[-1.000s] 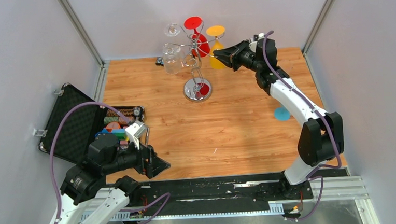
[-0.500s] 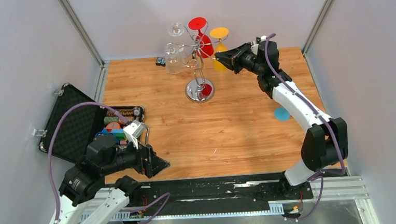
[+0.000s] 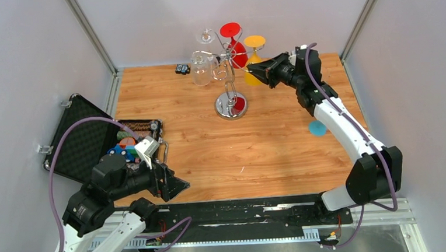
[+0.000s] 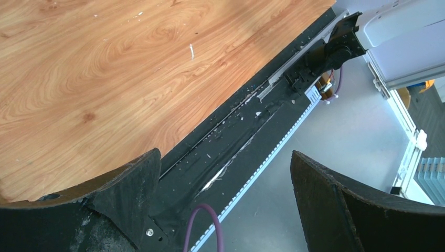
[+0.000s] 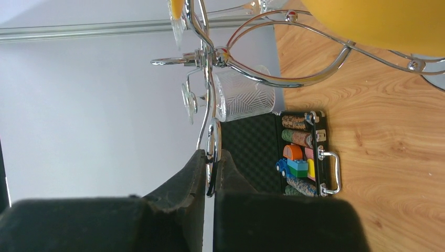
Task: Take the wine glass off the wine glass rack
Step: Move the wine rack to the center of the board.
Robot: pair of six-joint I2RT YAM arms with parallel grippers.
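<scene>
Yellow glass [image 5: 378, 21] being cropped by the right wrist view's top edge, rack [image 5: 210, 58] losing its base outside that frame, small black item [image 3: 182, 69] at the bench's [image 3: 268, 141] back reading too small to identify, case [image 3: 87, 146] contents lying partly behind the left arm [image 3: 113, 179].

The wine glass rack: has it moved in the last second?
Yes. The wine glass rack has slid right and slightly toward the arms, away from the small black object at the back edge; the right gripper is clamped on its wire.
</scene>
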